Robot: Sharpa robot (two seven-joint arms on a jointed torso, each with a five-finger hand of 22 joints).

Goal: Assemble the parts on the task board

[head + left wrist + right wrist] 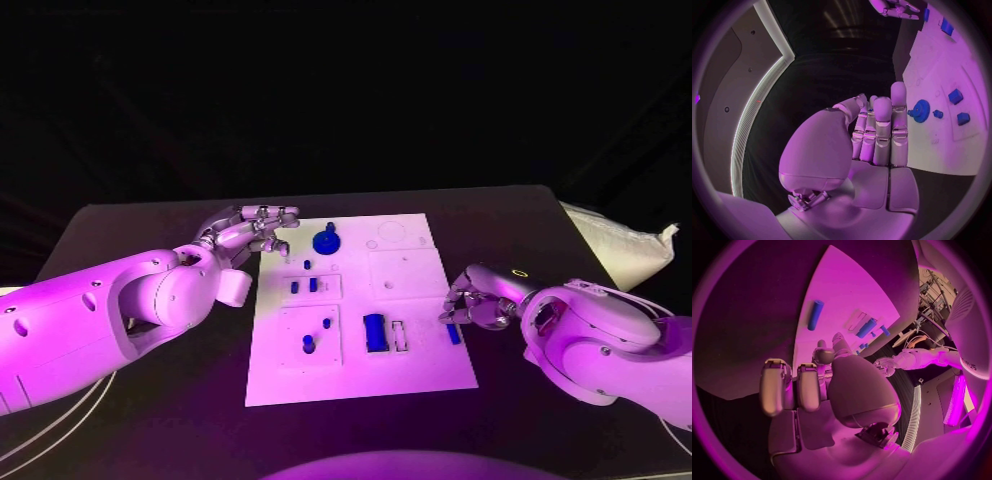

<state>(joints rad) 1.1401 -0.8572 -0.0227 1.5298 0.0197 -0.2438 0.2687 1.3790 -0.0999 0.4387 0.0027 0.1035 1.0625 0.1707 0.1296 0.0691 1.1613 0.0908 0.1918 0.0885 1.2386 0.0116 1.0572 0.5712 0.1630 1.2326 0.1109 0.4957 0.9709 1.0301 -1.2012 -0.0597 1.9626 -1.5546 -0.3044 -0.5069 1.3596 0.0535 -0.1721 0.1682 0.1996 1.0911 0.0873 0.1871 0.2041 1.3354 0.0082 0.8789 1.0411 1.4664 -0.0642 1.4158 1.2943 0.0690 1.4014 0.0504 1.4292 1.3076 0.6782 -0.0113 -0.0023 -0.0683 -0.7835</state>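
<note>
White task board [411, 375] lies in the middle of the black table [130, 225], long side running away from the robot. Blue parts on it: a round gear [327, 241] near the far left corner, small pegs [304, 286] just nearer, a long block [375, 332] near the centre, a short rod [453, 334] at the right edge. Left hand [253, 232] hovers at the board's far left edge beside the gear, fingers straight and together, holding nothing. Right hand [473, 300] sits at the right edge by the rod, fingers curled; cannot tell whether it grips anything.
</note>
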